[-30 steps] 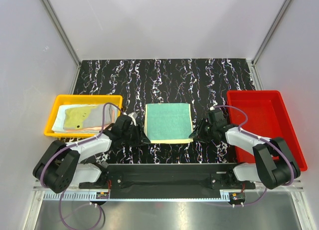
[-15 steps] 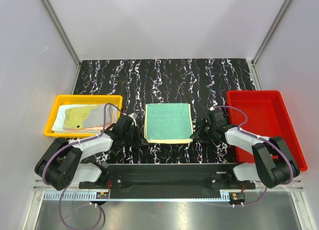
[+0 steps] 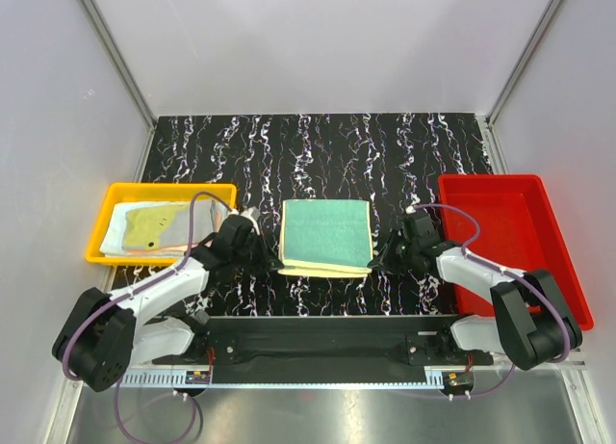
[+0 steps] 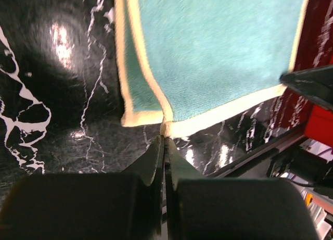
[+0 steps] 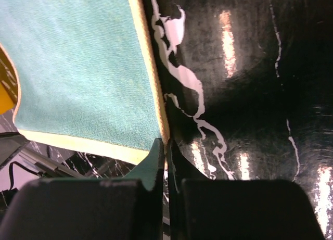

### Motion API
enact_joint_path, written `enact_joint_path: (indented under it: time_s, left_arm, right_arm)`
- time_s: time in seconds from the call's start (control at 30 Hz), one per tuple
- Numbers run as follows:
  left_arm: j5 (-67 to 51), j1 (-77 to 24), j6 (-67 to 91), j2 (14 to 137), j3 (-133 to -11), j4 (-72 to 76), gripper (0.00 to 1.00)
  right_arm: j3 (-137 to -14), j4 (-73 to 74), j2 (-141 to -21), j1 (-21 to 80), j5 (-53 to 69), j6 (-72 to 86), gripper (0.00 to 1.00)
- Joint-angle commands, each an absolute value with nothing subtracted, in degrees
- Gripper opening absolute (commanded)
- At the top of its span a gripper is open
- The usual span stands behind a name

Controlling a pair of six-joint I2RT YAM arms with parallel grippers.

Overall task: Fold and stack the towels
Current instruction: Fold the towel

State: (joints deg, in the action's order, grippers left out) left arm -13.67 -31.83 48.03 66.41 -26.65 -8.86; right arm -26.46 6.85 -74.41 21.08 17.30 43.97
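Observation:
A green towel with a cream border [image 3: 325, 234] lies in the middle of the black marbled table. My left gripper [image 3: 274, 264] is shut on its near left corner; in the left wrist view the gripper [image 4: 165, 137] pinches that corner and lifts the towel [image 4: 218, 47] off a lower layer. My right gripper [image 3: 375, 261] is shut on the near right corner; in the right wrist view the gripper [image 5: 165, 142] pinches the border of the towel [image 5: 78, 63]. The near edge is raised a little off the table.
A yellow tray [image 3: 115, 192] at the left holds several more towels [image 3: 154, 227]. A red tray [image 3: 539, 189] stands at the right. The black rail of the arm bases runs along the near edge.
Both grippers have closed in on the towel's near corners and the left one has lifted its corner slightly; the near edge now stands off the table and has shifted a little towards the back.

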Motion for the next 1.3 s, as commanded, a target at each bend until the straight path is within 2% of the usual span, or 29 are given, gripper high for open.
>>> enact_joint_path:
  time_s: [0.0, 0.2, 0.43, 0.7, 0.97, 1.03, 1.27]
  left_arm:
    - [-9.67, -31.99, 46.41, 63.55, -29.88, -11.69, 0.00]
    - [-9.93, -31.73, 44.74, 65.91, -30.93, -10.63, 0.00]
    - [-9.75, -27.34, 40.00, 70.04, -41.73, -16.77, 0.00]
    - [-12.39, -19.95, 31.21, 82.32, -61.95, -19.07, 0.00]
    - [-21.34, -16.88, 27.69, 97.63, -82.16, -16.61, 0.00]
    - [-22.41, -16.61, 25.94, 100.80, -88.55, -18.45, 0.00]
    - [-25.74, -15.65, 22.94, 110.73, -97.81, -16.44, 0.00]
  right_arm:
    - [-27.86, 7.21, -71.64, 21.53, 18.19, 43.24, 0.00]
    - [-32.24, 7.90, -72.51, 21.53, 18.20, 42.98, 0.00]
    - [-44.45, 13.44, -78.30, 21.45, 13.63, 39.48, 0.00]
    - [-67.83, 18.20, -92.17, 20.92, 9.41, 34.19, 0.00]
    - [-88.92, 16.44, -104.58, 17.32, 9.58, 30.50, 0.00]
    - [-91.31, 15.82, -107.66, 15.12, 11.77, 30.32, 0.00]
    - [-99.74, 12.22, -115.39, 10.73, 19.59, 26.29, 0.00]
